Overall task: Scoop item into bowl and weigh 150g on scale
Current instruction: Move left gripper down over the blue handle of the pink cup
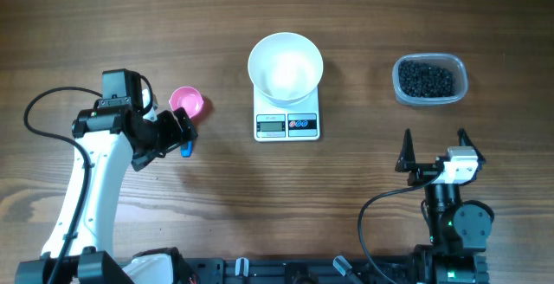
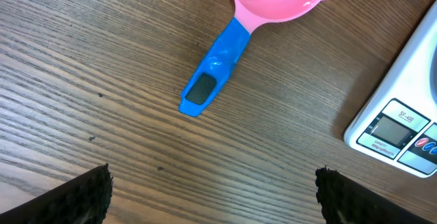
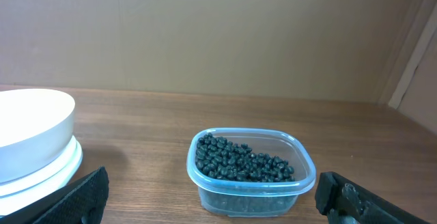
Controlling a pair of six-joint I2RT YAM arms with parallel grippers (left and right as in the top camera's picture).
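The wooden table (image 1: pixel 260 197) carries everything. At its 9 o'clock the left gripper (image 1: pixel 183 132) hangs above the table, jaws wide apart, gripping nothing. At 4 o'clock the right gripper (image 1: pixel 435 150) also stands spread wide and empty, aimed toward 12. The scale (image 1: pixel 286 125) lies at the centre, with the white bowl (image 1: pixel 286 63) sitting on it. A clear tub (image 1: pixel 396 80) at 2 o'clock holds the black beads (image 1: pixel 426 80). The scoop (image 2: pixel 235 36), pink cup and blue handle, lies flat at 9 o'clock of the scale, just ahead of the left fingers (image 2: pixel 89 197) and untouched.
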